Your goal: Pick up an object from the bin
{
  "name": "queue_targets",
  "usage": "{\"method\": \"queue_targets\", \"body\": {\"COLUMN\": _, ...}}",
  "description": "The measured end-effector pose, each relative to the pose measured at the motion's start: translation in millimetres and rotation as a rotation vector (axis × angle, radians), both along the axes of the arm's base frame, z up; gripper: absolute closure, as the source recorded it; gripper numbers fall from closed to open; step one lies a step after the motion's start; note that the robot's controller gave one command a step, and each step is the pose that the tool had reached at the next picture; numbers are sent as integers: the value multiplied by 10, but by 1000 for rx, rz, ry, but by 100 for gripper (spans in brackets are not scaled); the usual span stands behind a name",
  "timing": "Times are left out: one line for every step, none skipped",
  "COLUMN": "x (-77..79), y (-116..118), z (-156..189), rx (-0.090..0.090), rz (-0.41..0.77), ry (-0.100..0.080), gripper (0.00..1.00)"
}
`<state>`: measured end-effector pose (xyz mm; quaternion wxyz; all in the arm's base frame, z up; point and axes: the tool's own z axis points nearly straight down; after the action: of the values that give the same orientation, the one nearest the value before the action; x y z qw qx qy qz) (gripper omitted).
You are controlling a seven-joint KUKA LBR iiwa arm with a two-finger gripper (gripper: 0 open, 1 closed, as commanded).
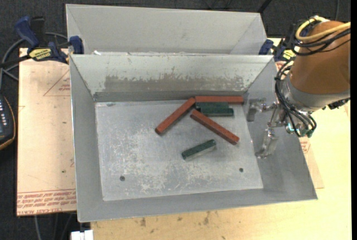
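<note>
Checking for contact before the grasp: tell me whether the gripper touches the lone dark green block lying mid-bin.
Apart. In the camera view a stretch of bare bin floor separates the gripper from the dark green block.

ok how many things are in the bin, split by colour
red-brown bars: 3
dark green blocks: 3
total: 6
</note>
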<state>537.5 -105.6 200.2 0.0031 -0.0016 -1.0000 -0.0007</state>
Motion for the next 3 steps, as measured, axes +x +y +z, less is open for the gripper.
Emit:
{"method": "queue_targets", "body": {"x": 212, "y": 72, "z": -1338, "rx": 0, "rz": 93, "ry": -8, "gripper": 0}}
{"method": "queue_targets", "body": {"x": 230, "y": 72, "z": -1281, "rx": -1, "rz": 96, "ry": -13, "gripper": 100}}
{"method": "queue_targets", "body": {"x": 323, "y": -100, "z": -393, "rx": -2, "rz": 398, "ry": -14, "gripper": 100}}
